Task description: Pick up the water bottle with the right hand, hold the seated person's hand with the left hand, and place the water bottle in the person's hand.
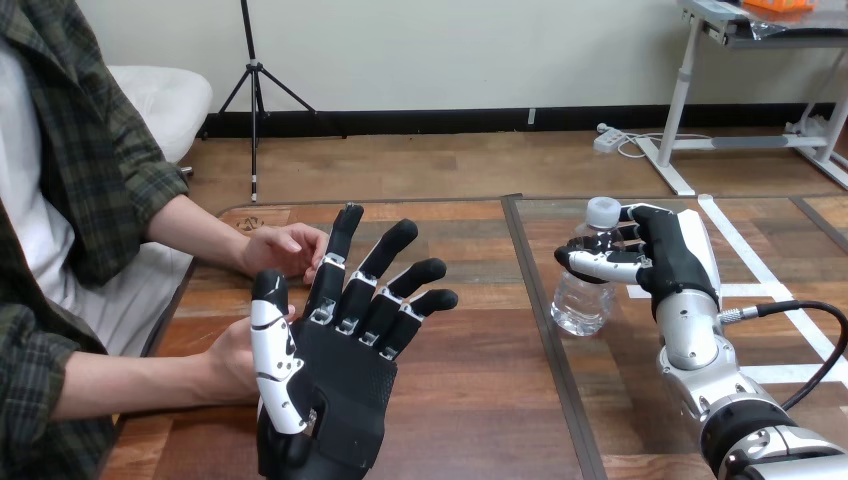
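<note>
A clear water bottle [586, 290] with a white cap stands upright on the table [470, 400], right of the middle seam. My right hand [655, 255] is beside it, fingers curled round its upper part. My left hand [335, 365] is raised palm up at the lower left with its fingers spread straight, holding nothing. The person's lower hand [232, 362] lies just left of and partly behind my left hand; whether they touch I cannot tell. The person's other hand [285, 250] is just left of my left index finger.
The person sits at the table's left side, both forearms reaching over the edge. White tape lines [745, 250] mark the table's right part. A dark seam [545, 340] runs front to back through the tabletop.
</note>
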